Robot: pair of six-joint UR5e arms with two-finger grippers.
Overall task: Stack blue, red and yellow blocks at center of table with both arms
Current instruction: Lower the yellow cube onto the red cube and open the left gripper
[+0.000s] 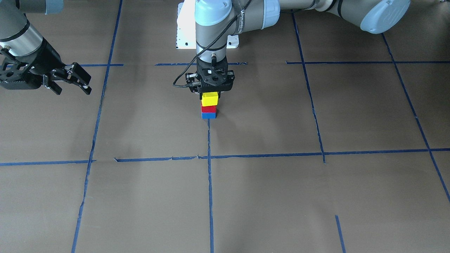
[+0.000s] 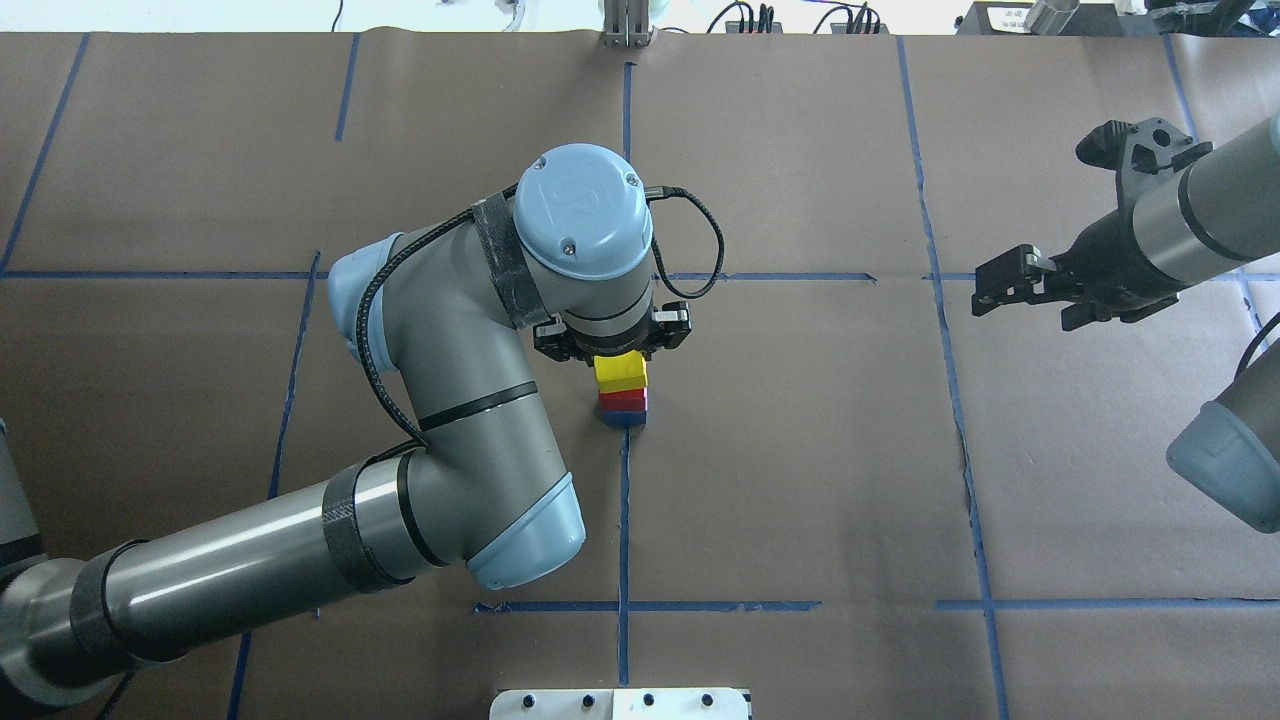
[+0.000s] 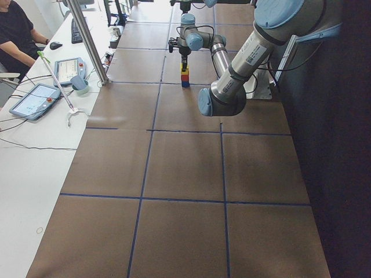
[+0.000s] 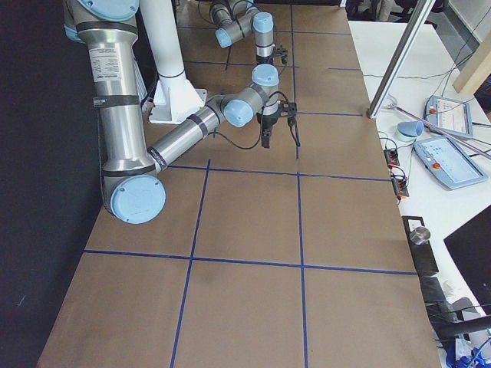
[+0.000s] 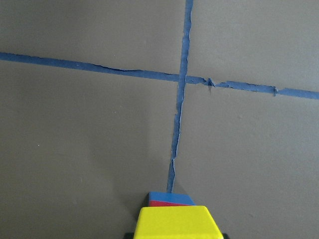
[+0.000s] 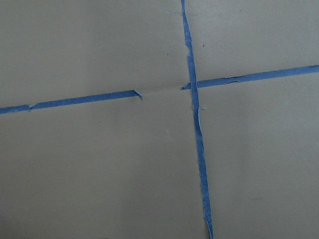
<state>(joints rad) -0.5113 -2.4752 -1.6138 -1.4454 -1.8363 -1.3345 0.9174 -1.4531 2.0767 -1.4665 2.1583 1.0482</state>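
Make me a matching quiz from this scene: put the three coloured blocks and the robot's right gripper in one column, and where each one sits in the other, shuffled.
Column one
1. yellow block
2. red block
3. blue block
4. right gripper

Column two
A. bottom of the stack, resting on the table
B. off to the side of the stack, jaws open, holding nothing
C. held by the left gripper just above the stack
D. top of the stack

Pairs: 1-C, 2-D, 3-A, 4-B
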